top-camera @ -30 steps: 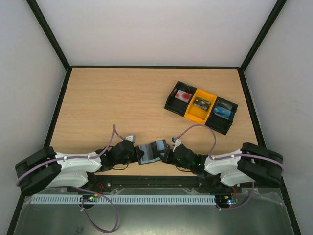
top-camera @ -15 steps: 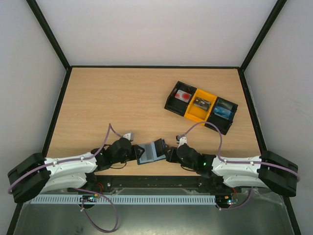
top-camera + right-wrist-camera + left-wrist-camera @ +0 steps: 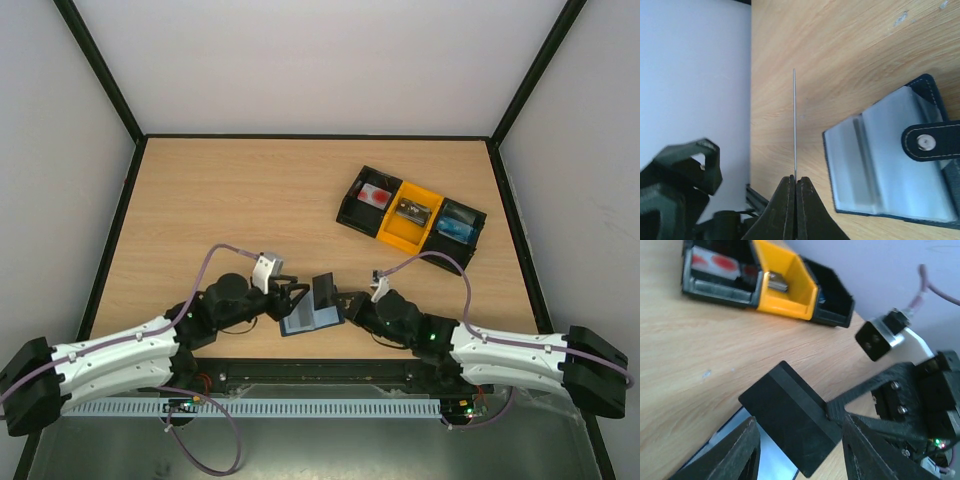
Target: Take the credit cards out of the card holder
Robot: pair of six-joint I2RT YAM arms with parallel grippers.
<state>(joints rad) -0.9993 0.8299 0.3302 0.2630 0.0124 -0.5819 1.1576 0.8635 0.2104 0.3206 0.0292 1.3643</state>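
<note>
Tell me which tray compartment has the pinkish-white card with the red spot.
The black end compartment, leftmost of the three in the top view, beside the yellow middle one; the pinkish-white card lies in it. The other black end holds something blue.

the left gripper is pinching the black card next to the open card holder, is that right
Not quite. It is the right gripper that pinches the black card, not the left. The right wrist view shows the card edge-on, clamped between that gripper's shut fingers, next to the open card holder. The left gripper is open and grips nothing.
</note>
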